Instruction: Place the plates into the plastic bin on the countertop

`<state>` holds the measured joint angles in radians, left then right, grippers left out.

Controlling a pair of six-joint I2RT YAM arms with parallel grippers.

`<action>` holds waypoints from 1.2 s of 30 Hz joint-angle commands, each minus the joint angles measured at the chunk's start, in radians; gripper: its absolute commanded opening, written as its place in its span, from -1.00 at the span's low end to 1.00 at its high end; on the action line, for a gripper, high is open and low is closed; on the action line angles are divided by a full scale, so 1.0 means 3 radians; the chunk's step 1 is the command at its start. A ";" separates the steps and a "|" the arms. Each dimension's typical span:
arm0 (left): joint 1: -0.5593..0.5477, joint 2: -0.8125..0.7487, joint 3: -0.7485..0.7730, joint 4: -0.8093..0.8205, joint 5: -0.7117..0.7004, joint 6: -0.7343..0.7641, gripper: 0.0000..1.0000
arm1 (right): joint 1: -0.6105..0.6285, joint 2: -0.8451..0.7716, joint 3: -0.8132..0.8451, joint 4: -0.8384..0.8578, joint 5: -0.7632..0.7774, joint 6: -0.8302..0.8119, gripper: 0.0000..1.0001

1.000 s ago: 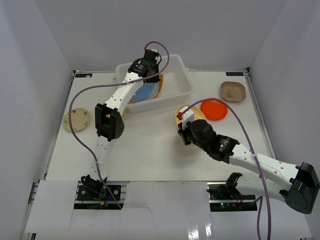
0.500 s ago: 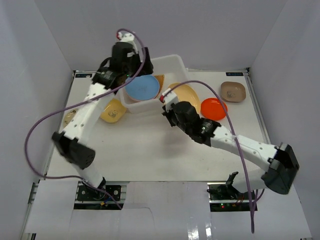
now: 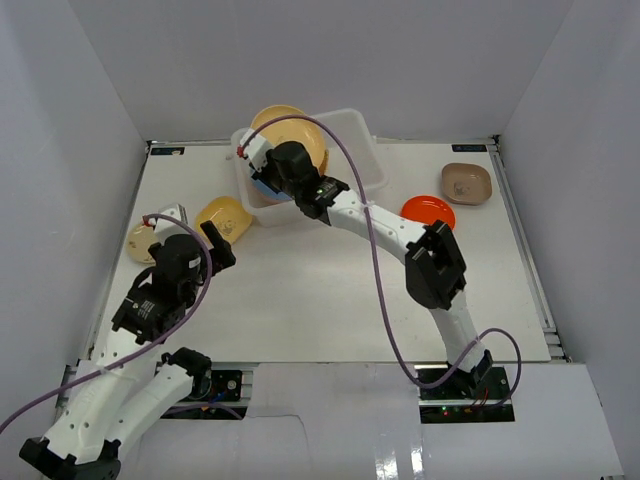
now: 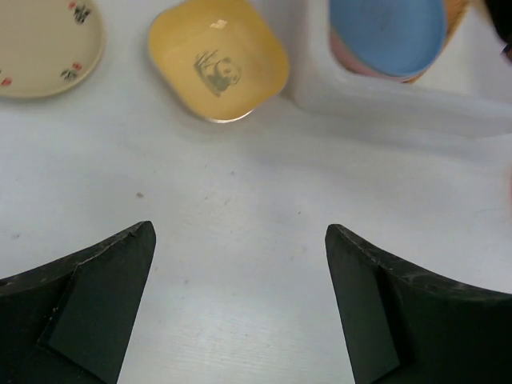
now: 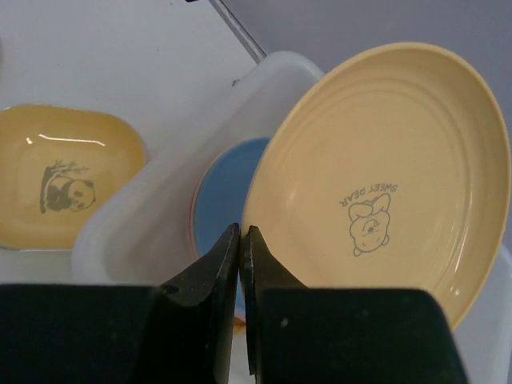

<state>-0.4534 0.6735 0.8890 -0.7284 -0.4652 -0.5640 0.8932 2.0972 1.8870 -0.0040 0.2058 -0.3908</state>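
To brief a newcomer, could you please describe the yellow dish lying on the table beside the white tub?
Find the large white rectangular plastic bin at the far side of the table. Just outside its left end lies a shallow yellow squarish dish. Its printed panda sets it apart from the round cream flowered plate further left and the round yellow bear plate above the bin.

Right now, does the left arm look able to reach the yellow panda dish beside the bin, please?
Probably yes: the left gripper hangs open just short of the yellow panda dish, with only bare countertop between them; the bin stands off to one side.
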 commanded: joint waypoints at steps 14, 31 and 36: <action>0.0064 0.0402 -0.0846 0.0632 -0.0223 -0.1259 0.87 | -0.0144 0.0640 0.0823 0.0192 -0.0471 -0.0477 0.14; 0.1209 0.1859 -0.0816 0.1983 0.0369 -0.1346 0.80 | -0.1335 -0.2204 -0.2858 0.0964 0.0198 0.1854 -0.06; 0.1465 0.2336 -0.0617 0.2131 0.0564 -0.1311 0.70 | -0.2189 -0.2485 -0.3415 0.0949 0.0025 0.2381 -0.14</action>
<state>-0.0471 1.3369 0.6601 -0.1520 -0.3389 -0.9684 0.3538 1.3884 0.9230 0.2680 0.1936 0.1677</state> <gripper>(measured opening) 0.859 0.433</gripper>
